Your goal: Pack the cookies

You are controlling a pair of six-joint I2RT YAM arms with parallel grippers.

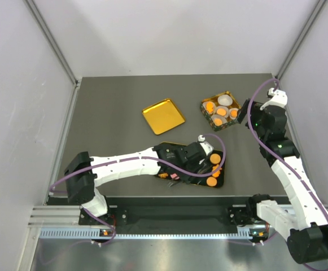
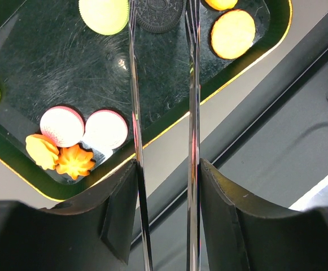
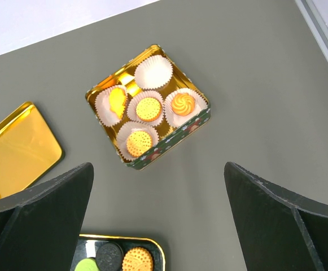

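The left gripper (image 2: 161,17) hangs low over the black tray (image 2: 68,68), tips pointing toward a dark round cookie (image 2: 159,21) lying among loose cookies (image 2: 231,34). The right gripper (image 3: 158,166), spread wide, hovers above the green tin (image 3: 169,140) toward the far right of the table (image 1: 113,113), where four paper cups (image 3: 103,107) hold more.

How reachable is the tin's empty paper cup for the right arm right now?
Probably yes. The right gripper hangs open beside the tin, the empty paper cup is uncovered, and the left gripper is off at the black tray.
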